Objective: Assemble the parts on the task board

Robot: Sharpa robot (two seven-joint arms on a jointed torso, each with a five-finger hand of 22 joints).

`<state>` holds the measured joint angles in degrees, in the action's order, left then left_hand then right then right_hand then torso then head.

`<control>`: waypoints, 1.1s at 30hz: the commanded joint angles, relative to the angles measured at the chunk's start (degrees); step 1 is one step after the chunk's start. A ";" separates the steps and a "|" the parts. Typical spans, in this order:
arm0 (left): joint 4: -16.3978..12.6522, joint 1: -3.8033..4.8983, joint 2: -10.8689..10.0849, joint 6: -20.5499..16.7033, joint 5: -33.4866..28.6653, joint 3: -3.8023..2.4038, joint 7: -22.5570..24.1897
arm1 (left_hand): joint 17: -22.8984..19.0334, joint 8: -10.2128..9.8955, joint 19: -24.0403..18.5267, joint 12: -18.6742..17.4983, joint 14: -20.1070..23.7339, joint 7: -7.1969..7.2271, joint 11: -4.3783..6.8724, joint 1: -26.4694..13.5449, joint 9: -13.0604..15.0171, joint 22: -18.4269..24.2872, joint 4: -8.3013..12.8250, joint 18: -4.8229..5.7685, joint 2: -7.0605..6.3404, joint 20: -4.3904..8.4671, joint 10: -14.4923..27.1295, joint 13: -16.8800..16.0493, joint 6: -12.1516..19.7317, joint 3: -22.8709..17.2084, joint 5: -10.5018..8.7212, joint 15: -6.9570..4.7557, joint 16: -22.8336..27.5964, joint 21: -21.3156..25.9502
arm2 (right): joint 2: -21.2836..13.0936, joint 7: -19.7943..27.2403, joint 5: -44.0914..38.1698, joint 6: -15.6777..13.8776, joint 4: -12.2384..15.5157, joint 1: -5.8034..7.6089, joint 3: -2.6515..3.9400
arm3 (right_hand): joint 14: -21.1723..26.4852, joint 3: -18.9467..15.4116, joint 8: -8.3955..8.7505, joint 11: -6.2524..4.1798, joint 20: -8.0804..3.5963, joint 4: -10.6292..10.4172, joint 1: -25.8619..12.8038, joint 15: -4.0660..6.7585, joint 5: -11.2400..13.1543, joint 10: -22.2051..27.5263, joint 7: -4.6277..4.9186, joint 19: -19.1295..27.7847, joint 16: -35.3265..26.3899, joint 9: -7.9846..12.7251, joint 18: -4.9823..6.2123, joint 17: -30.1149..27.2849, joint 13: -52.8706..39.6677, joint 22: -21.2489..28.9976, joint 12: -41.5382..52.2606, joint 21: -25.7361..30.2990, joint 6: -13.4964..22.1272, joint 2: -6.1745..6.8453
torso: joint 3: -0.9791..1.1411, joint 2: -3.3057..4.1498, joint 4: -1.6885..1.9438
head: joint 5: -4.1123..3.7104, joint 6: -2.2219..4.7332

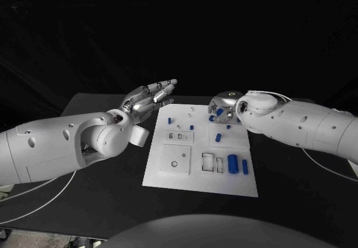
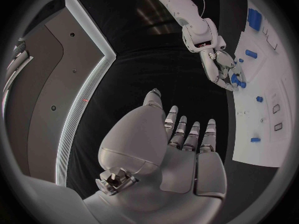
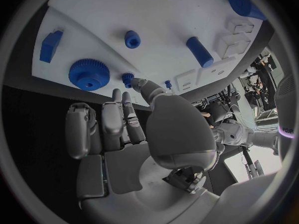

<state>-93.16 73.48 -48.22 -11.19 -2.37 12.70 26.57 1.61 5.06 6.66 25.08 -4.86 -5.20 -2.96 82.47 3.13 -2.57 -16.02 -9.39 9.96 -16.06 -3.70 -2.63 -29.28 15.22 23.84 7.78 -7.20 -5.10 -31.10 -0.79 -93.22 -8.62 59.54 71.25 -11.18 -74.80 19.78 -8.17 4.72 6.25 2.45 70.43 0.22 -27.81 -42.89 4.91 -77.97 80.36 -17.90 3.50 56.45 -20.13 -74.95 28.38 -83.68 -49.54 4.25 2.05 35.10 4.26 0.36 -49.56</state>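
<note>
The white task board lies in the middle of the black table. My right hand hangs over its far right corner. There its thumb and a finger are open around a small blue peg that stands beside a blue gear. From the left wrist view the right hand curls down onto the blue parts. My left hand is raised beside the board's far left corner, fingers stretched out and holding nothing. A thick blue cylinder and a slim one lie at the board's near right.
On the board lie a blue block, a short peg, a longer peg and small blue pieces. A square white plate with a hole and rectangular slots occupy the near half. Black table surrounds the board.
</note>
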 commanded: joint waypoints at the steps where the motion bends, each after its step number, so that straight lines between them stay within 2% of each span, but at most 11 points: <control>1: 0.00 0.04 0.18 1.09 0.35 -0.04 0.17 | 0.06 0.40 0.10 0.16 0.08 -0.15 -0.36 0.78 0.04 -0.08 0.02 -0.83 -0.05 -0.44 0.07 -0.05 -0.35 -0.43 0.42 0.39 -0.36 -0.25 | 0.21 1.01 0.34 1.36 -0.38 -0.07 0.01 | 0.50 0.43 -0.21 -0.22 0.10 -0.03 -0.43 -0.08 0.49 -0.01 -0.13 -0.04 -0.18 -0.13 -0.34 -0.09 -0.10 -4.51 -0.25 0.19 -0.34 0.26 | 0.06 0.01 0.01 | -0.04 -0.13; 7: 0.09 0.04 0.24 1.15 0.35 -0.04 0.02 | 0.06 0.44 0.11 0.20 0.06 -0.19 -0.40 1.06 0.03 -0.07 0.09 -0.82 -0.08 -0.45 0.05 -0.05 -0.33 -0.54 0.62 0.45 -0.43 -0.27 | 0.39 1.19 0.48 1.49 -0.80 -0.12 0.01 | 0.84 0.62 -0.26 -0.23 0.11 0.11 -0.12 -0.10 1.27 -0.09 -0.37 0.25 -0.34 -0.55 -0.28 -0.53 -0.25 -4.35 -0.41 0.39 -0.35 0.18 | 0.05 0.03 -0.01 | -0.11 -0.21; 15: 0.17 0.03 0.30 1.32 0.35 -0.04 -0.33 | 0.07 0.51 0.12 0.28 0.04 -0.25 -0.48 1.29 0.04 -0.07 0.15 -0.80 -0.10 -0.46 0.02 -0.06 -0.44 -0.63 0.77 0.49 -0.49 -0.29 | 0.67 1.05 0.41 2.15 -1.06 -0.21 0.01 | 1.42 1.29 -1.04 -0.52 -0.04 0.83 1.06 0.11 -0.09 -0.35 -0.73 0.71 -0.65 -1.96 -0.17 -1.25 -0.58 -4.16 -0.69 0.72 -1.16 -0.02 | 0.10 0.07 -0.03 | -0.17 -0.20; 19: 0.22 0.03 0.38 1.42 0.35 -0.04 -0.46 | 0.08 0.57 0.12 0.39 0.01 -0.34 -0.58 1.46 0.05 -0.07 0.19 -0.79 -0.12 -0.47 -0.04 -0.07 -0.56 -0.69 0.89 0.51 -0.56 -0.29 | 0.77 0.93 0.37 2.31 -1.33 -0.28 0.01 | 1.49 1.28 -1.08 -0.42 -0.05 0.88 1.09 0.10 -0.21 -0.24 -0.83 0.77 -0.69 -2.16 -0.15 -1.34 -0.60 -4.13 -0.81 0.77 -1.11 0.06 | 0.13 0.07 0.05 | -0.19 -0.16; 33: 0.33 0.02 0.51 1.76 0.36 -0.03 -0.81 | 0.11 0.84 0.18 0.67 -0.09 -0.64 -0.91 1.92 0.11 -0.07 0.22 -0.76 -0.15 -0.51 -0.23 -0.11 -1.04 -0.89 1.49 0.67 -0.79 -0.35 | 1.06 1.11 0.55 2.11 -1.66 -0.46 0.03 | 1.24 1.64 -1.84 -0.62 -0.13 1.05 1.53 0.19 -0.81 -0.88 -1.04 0.36 -0.49 -3.60 -0.26 -0.85 -0.93 -4.63 -0.92 0.60 -1.70 -0.43 | 0.16 0.16 -0.02 | -0.02 -0.36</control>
<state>-92.77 73.47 -47.87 -10.68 -2.30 12.71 25.63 1.65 5.56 6.86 25.53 -5.07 -5.92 -3.58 83.98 3.18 -2.56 -15.84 -9.39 9.80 -16.26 -3.90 -2.68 -30.01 14.72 25.13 7.98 -7.65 -5.10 -30.12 -0.06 -92.48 -7.31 57.93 70.83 -11.17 -73.68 21.06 -9.78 4.19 6.25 3.39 71.35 0.52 -28.52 -43.41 4.01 -77.56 80.04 -21.47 3.50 55.55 -21.00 -74.92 27.68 -83.09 -50.85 3.95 2.20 35.24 4.28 0.29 -49.81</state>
